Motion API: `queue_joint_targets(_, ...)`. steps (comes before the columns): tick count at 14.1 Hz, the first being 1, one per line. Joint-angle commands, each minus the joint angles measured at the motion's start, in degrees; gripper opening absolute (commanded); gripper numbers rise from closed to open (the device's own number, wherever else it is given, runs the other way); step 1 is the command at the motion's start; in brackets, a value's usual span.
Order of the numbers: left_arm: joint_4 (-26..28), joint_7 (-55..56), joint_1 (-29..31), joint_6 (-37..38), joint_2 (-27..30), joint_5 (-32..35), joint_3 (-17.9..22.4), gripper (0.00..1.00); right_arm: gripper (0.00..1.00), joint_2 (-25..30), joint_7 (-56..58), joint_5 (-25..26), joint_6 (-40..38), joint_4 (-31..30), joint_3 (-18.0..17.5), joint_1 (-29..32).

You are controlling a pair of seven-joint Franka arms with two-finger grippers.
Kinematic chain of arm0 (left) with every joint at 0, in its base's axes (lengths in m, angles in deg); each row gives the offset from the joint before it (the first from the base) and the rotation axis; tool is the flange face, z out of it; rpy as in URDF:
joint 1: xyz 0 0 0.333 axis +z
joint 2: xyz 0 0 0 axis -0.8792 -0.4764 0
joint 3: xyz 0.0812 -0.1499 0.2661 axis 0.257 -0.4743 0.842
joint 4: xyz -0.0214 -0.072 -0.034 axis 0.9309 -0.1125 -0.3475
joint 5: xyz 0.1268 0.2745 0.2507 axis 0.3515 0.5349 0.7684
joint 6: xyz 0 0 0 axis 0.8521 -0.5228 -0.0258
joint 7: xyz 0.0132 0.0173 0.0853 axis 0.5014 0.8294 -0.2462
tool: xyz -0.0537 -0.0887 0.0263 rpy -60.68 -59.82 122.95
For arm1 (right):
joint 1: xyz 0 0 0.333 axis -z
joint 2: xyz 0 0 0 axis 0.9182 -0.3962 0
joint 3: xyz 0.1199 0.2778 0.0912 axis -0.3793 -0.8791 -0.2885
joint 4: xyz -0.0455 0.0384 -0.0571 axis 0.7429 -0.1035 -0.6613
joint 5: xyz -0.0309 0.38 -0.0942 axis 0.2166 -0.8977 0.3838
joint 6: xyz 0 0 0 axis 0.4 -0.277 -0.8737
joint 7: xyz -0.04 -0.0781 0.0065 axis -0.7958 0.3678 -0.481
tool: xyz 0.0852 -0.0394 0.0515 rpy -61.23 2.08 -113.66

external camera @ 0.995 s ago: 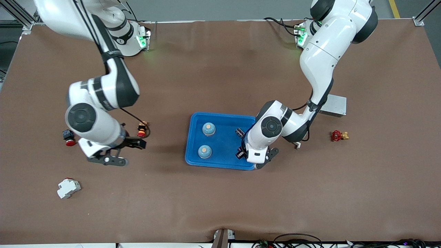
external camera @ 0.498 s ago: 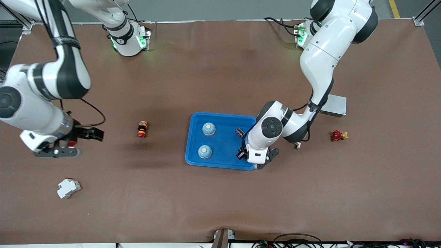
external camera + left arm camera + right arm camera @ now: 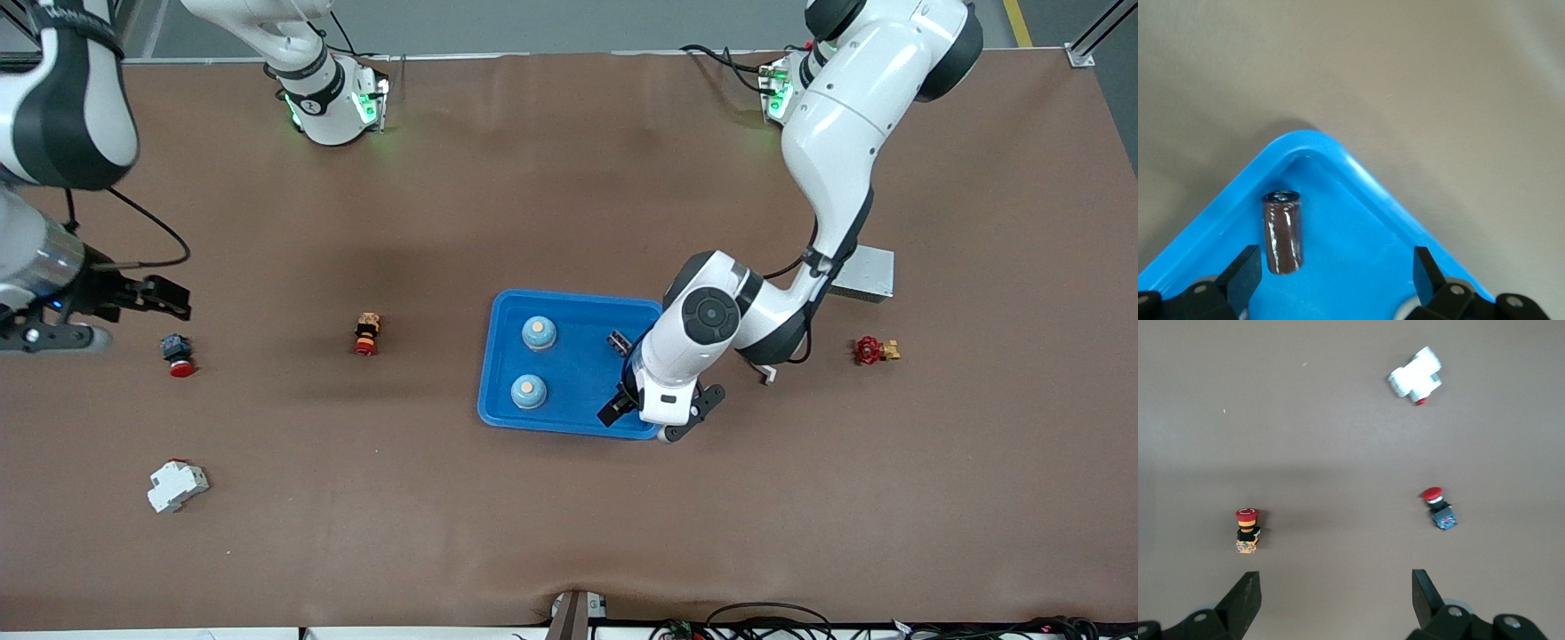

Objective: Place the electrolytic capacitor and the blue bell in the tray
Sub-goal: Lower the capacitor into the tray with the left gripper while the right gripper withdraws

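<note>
The bright-blue tray [image 3: 578, 369] sits mid-table with two blue bells in it, one [image 3: 539, 332] farther from the front camera than the other [image 3: 528, 391]. My left gripper [image 3: 615, 377] hangs open over the tray's end toward the left arm. In the left wrist view a dark brown electrolytic capacitor [image 3: 1283, 232] lies on the tray floor [image 3: 1358, 247] by a rounded corner, free of the open left gripper [image 3: 1336, 267] and close to one finger. In the front view the arm hides the capacitor. My right gripper [image 3: 164, 300] is open and empty over the right arm's end of the table; the right wrist view shows it [image 3: 1335, 587] above bare mat.
A red-capped button with a blue body [image 3: 175, 354] lies below the right gripper. A red-and-yellow button [image 3: 365, 333] lies between it and the tray, and a white breaker [image 3: 177, 485] is nearer the front camera. A grey metal box [image 3: 861, 273] and a red valve [image 3: 874, 349] lie toward the left arm's end.
The left gripper has opened and the capacitor now lies loose in the tray. The right arm has swung away from the tray toward its own end of the table.
</note>
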Motion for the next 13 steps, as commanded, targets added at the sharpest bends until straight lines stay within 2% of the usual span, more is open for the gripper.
queue_joint_targets(1, 0.9, 0.5, 0.3, 4.5, 3.7, 0.1, 0.1, 1.0, 1.0, 6.0, 0.6, -3.2, -2.2, -2.0, -0.7, 2.4)
queue_joint_targets(4, 1.1, -0.5, 0.9, 14.6, 9.5, 0.1, 0.0, 1.0, 1.0, 11.1, -1.1, -5.4, -5.8, -1.9, -0.7, 2.4)
queue_joint_targets(7, 1.3, -8.5, 3.2, 25.6, 15.4, -1.3, -0.2, 1.0, 1.0, 12.0, -0.5, -5.5, -8.7, -0.7, -0.8, 2.3)
queue_joint_targets(13, 2.6, -27.3, 10.4, 42.1, 25.8, -5.9, -0.2, 1.0, 1.0, 12.0, -0.1, -4.4, -14.1, 1.1, -1.1, 2.3)
